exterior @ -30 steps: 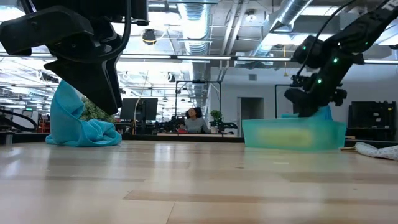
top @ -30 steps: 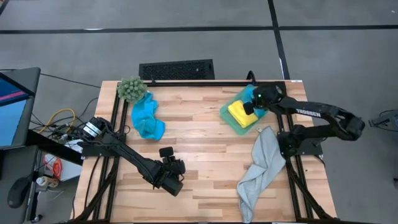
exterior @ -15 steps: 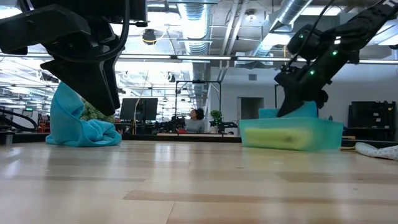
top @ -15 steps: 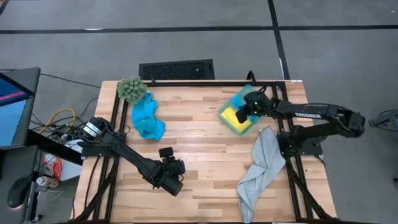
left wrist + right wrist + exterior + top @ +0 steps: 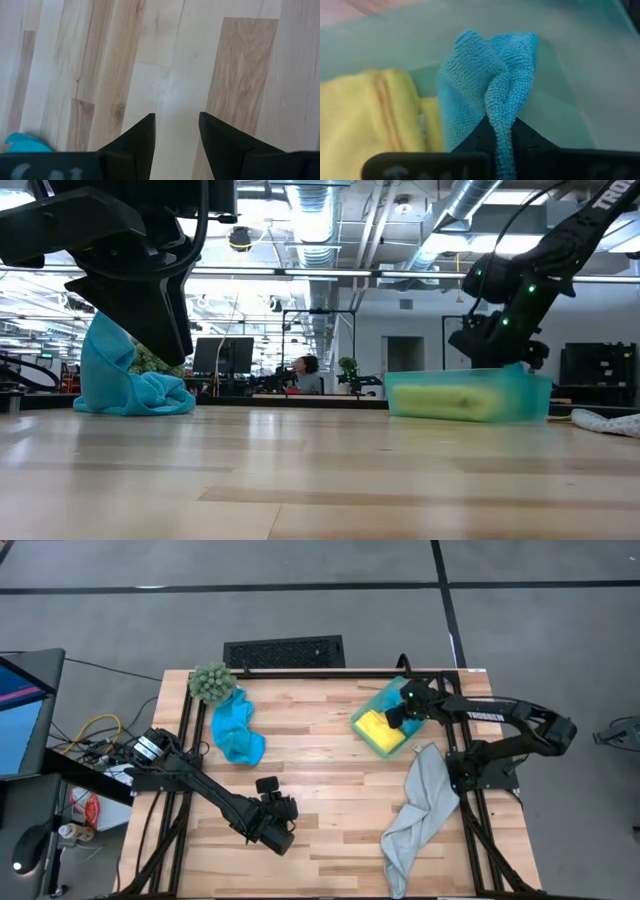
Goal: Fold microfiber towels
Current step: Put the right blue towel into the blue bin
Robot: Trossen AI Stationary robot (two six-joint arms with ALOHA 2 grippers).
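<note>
Right hand [image 5: 397,716] sits over the green bin [image 5: 372,739], fingers [image 5: 470,142] pinching a blue towel [image 5: 487,107] fold, cloth bunched up between them inside the bin. Yellow towel [image 5: 378,728] lies folded in the bin just beside the blue one. Bin rests on the desk [image 5: 320,755] near its far right corner. Grey towel [image 5: 418,808] lies limp just beside the bin, on the nearer side, running toward the desk's near edge. Second blue towel [image 5: 236,730] is crumpled well apart from the bin, across the desk, next to the fuzzy green plant [image 5: 211,683]. Left hand [image 5: 176,135] hovers farthest from the bin, fingers spread, nothing between them, above bare wood.
</note>
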